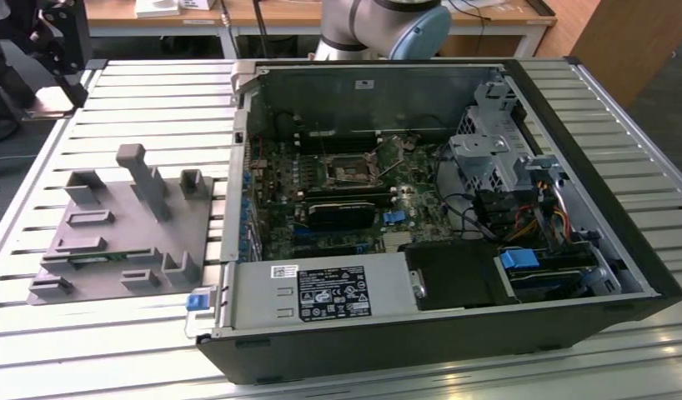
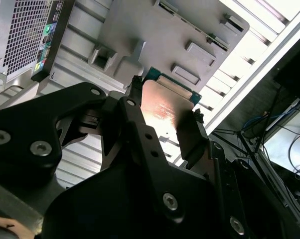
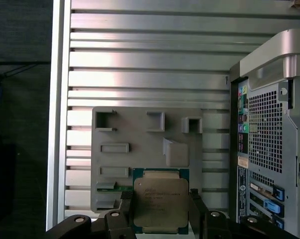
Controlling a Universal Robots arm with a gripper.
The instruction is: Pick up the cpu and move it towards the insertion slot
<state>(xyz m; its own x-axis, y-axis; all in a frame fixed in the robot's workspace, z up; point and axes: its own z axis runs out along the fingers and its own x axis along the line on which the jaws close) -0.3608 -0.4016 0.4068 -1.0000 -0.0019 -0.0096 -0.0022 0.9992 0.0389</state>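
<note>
gripper [image 3: 161, 215]: clamped on cpu [image 3: 160, 204] by two opposite edges | cpu: lifted, grey block [image 3: 140, 144] beyond it (green strip [image 3: 112, 188] in one recess) | insertion slot [image 1: 350, 172]: inside open computer case [image 1: 430, 350]

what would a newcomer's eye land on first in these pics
In the first wrist view, the silver cpu is clamped between the black jaws, above the grey plastic block. In the exterior view, the open computer case takes the middle of the slatted table, with the square insertion slot on the board inside.
</note>
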